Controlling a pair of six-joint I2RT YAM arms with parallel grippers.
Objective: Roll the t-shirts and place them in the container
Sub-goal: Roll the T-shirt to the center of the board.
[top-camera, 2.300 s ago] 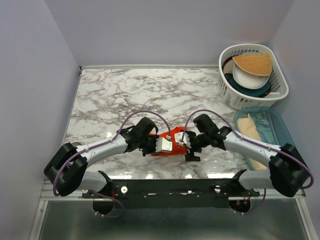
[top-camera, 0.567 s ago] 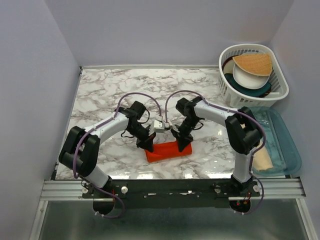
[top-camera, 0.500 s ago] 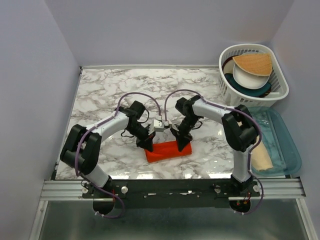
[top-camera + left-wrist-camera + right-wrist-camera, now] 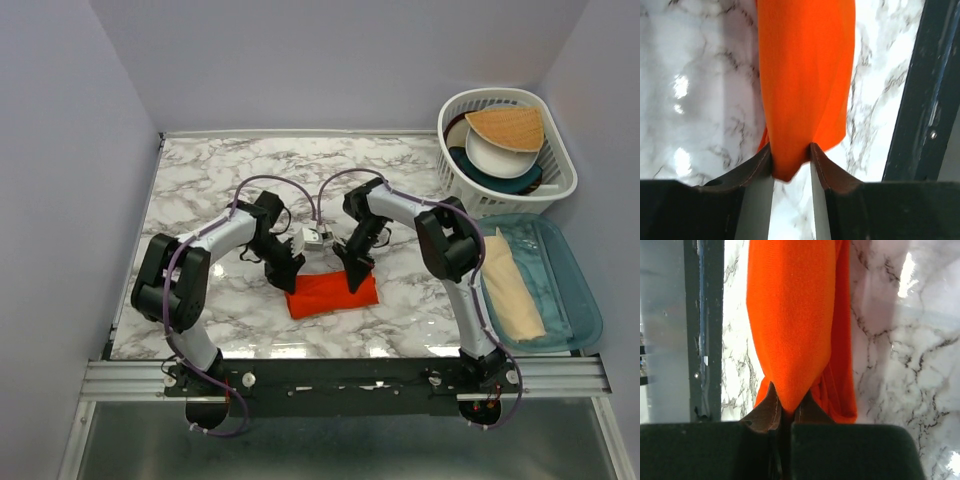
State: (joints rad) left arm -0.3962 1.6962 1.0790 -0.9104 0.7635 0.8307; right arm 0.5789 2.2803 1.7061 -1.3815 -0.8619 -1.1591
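- As seen from above, the t-shirt (image 4: 333, 295) sits bundled on the worktop (image 4: 200, 190) near its front edge, nudged slightly farther back; rolling looks nearly done.
- Left wrist: left pincer (image 4: 791, 156) is opening around one end.
- Right wrist: right pincer (image 4: 786, 405) pinches the other end.

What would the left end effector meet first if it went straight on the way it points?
The orange t-shirt between the left end effector's opening fingers; beyond it, probably the marble table.

We see the left arm (image 4: 222, 235) and right arm (image 4: 400, 207) in pale grey-white shells between bulky black joints, each trailing a looped purple cable (image 4: 262, 181), with brown finger pads (image 4: 758, 167) and a black, screw-studded base rail (image 4: 340, 373).
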